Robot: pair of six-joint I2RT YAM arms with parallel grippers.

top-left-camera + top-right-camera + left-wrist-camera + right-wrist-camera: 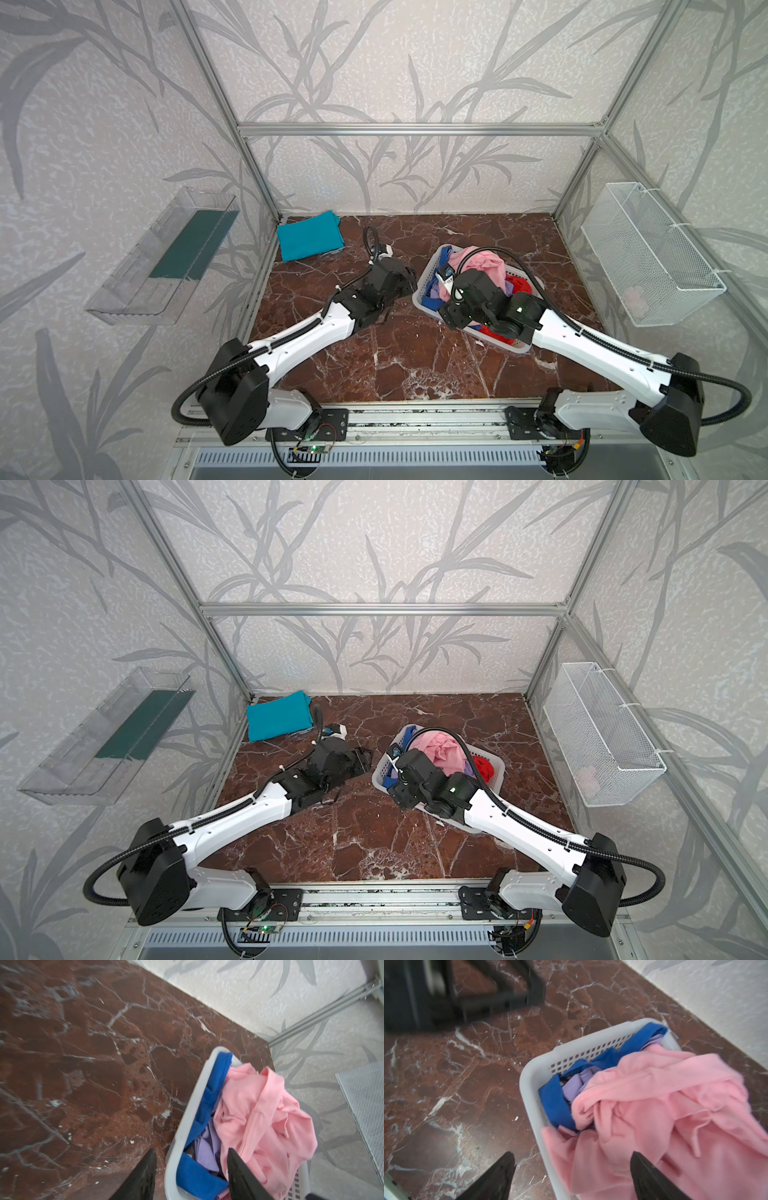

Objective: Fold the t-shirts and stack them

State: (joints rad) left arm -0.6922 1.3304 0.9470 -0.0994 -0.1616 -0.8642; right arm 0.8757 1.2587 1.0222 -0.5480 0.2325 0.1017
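A white slotted basket (422,291) (380,773) on the brown marble table holds crumpled t-shirts. A light pink one (486,259) (270,1115) (664,1095) lies heaped on top. Blue (216,1080) (556,1103), lavender (209,1142) (573,1086) and red (525,286) ones lie under it. A folded teal t-shirt (309,236) (279,721) lies flat in the back left corner. My left gripper (191,1150) is open and is in the air just left of the basket. My right gripper (572,1153) is open above the rim (529,1076), with pink cloth between its fingers, unclamped.
A white wire basket (648,253) hangs on the right wall and a clear plastic tray (166,257) on the left wall. Aluminium frame posts stand at the table's back corners. The two wrists are close together beside the basket.
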